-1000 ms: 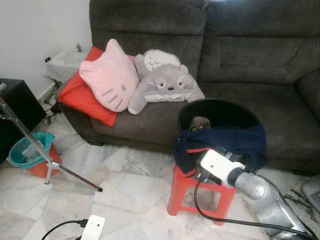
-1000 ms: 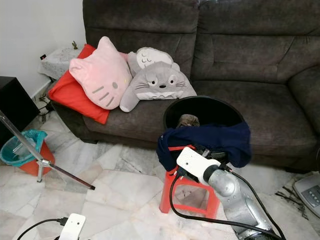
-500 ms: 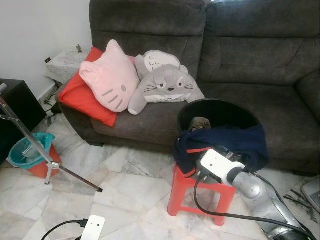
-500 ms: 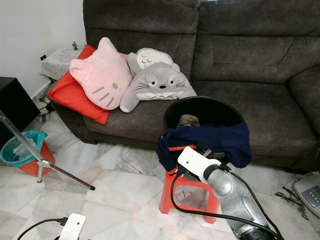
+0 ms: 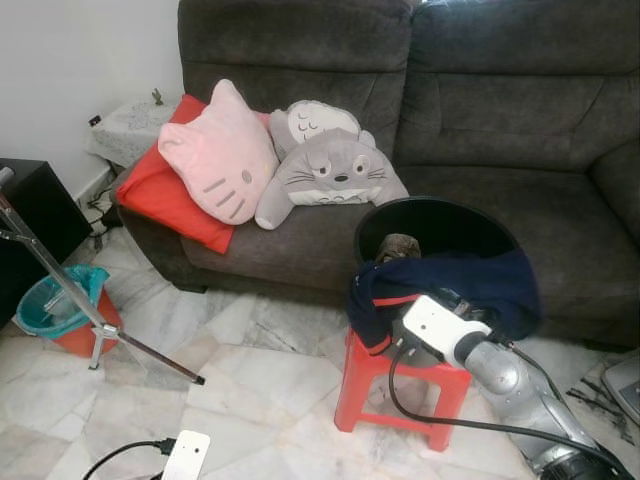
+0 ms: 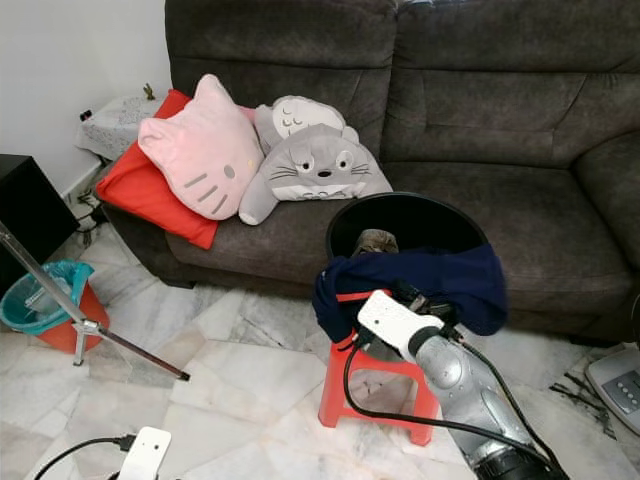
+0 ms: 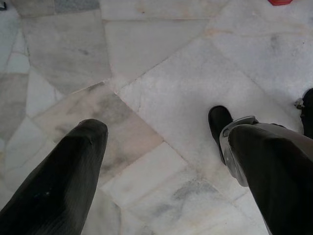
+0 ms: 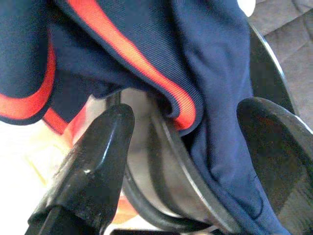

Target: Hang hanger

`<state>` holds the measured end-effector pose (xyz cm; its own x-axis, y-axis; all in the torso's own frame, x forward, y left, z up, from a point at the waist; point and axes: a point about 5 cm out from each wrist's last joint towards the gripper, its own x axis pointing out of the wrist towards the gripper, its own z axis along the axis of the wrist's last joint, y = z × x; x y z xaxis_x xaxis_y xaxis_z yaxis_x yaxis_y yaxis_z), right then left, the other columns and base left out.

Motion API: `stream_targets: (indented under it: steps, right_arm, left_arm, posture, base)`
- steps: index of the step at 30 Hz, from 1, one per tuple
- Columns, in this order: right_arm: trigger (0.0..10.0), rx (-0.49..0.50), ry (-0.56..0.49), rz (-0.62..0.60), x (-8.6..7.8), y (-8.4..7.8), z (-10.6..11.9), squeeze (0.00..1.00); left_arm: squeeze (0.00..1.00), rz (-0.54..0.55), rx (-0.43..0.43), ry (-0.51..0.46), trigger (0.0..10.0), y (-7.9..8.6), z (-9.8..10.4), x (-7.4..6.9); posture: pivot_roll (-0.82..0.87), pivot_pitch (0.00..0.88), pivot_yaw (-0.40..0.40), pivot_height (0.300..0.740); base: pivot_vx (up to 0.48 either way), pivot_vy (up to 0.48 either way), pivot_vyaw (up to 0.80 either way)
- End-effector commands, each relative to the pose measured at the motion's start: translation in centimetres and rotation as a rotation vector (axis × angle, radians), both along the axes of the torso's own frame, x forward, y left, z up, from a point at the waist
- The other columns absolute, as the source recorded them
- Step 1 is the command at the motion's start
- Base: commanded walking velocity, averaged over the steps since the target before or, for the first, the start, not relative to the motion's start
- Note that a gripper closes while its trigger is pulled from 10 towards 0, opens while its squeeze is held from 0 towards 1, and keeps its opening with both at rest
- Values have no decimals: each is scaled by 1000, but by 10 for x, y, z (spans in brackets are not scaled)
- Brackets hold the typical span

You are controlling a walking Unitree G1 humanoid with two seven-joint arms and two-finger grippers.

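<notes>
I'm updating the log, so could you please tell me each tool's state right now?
Left tool: open, holding nothing, over the floor.
Right tool: open, at the navy garment, not gripping it.

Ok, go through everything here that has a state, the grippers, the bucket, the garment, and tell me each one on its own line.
Right gripper: open, fingers either side of the cloth at the bucket's rim.
Left gripper: open, hanging above the marble floor.
Navy garment with red trim: draped over the bucket's front rim.
Round black bucket: upright on the red plastic stool, something lying inside.
Teal bin: upright by the metal stand.
</notes>
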<state>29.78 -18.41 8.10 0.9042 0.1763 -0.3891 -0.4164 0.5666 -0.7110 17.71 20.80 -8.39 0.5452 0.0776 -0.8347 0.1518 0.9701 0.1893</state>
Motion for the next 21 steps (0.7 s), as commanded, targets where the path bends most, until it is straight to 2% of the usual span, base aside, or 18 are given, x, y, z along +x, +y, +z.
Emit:
stream_targets:
  steps: [1, 21]
  right_arm:
    - [10000, 6, -21, 0, 3, 1, 2, 0]
    - [10000, 26, -94, 28, 11, 8, 4, 0]
  left_arm:
    - [0, -3, 11, 6, 10000, 1, -1, -2]
    - [0, -3, 17, 2, 10000, 2, 0, -1]
  posture:
    - [-46, 0, 51, 740]
    - [-45, 0, 55, 740]
  base:
    - [0, 0, 0]
    - [0, 0, 0]
